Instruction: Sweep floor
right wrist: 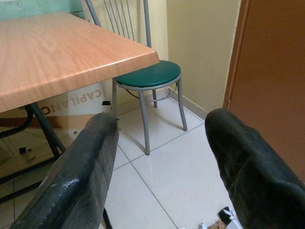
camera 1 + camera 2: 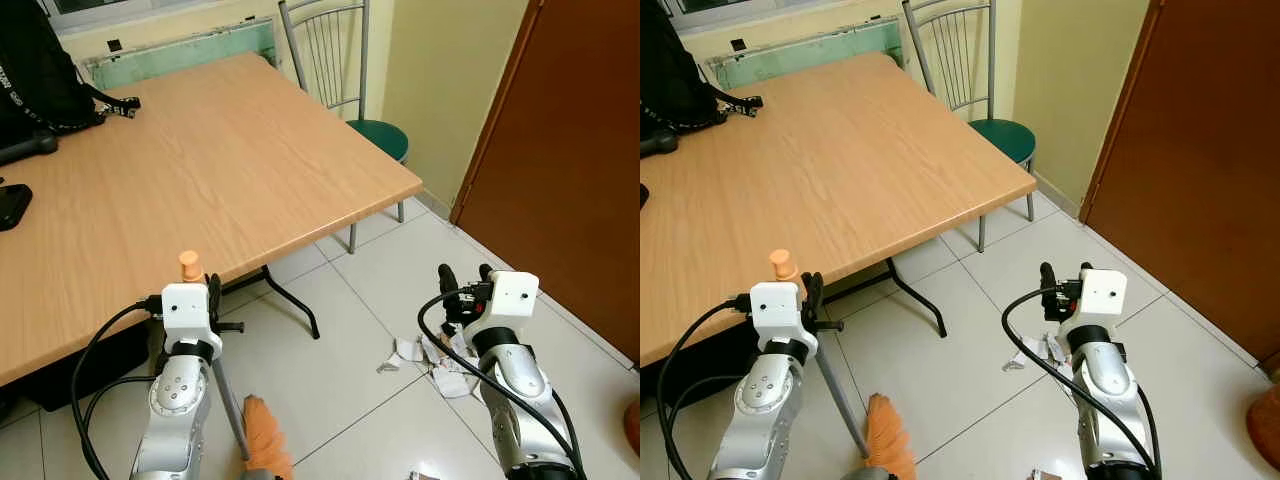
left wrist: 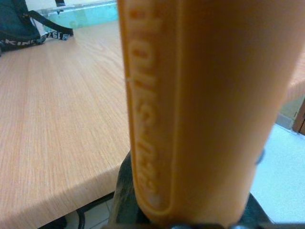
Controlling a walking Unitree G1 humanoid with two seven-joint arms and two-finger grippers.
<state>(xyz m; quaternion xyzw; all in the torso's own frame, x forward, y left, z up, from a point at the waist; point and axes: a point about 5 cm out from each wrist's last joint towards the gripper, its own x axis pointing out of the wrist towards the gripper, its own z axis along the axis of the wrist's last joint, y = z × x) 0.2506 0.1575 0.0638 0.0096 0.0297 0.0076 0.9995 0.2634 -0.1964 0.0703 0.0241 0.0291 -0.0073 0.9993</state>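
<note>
Head views: left gripper [image 2: 212, 292] is clamped on the broom [image 2: 228, 392] near the top of its handle, just off the table [image 2: 250, 160] edge. Handle's long axis runs steeply, orange cap up, orange bristles [image 2: 265, 450] down at the tiled floor [image 2: 330, 350] between the 2 arms. Scraps of paper litter [image 2: 435, 365] lie on the tiles beside the right gripper [image 2: 462, 285].

Left wrist view: orange handle grip [image 3: 190, 109] sits close against the lens, embossed lettering along its length, fingers closed around it.

Right wrist view: 2 black fingers [image 1: 81, 176] spread apart, holding nothing; green chair [image 1: 147, 76] ahead.

Judgement: broom in hand, sweep stroke not yet made. Next move calls for swinging the bristles rightward to the litter.
</note>
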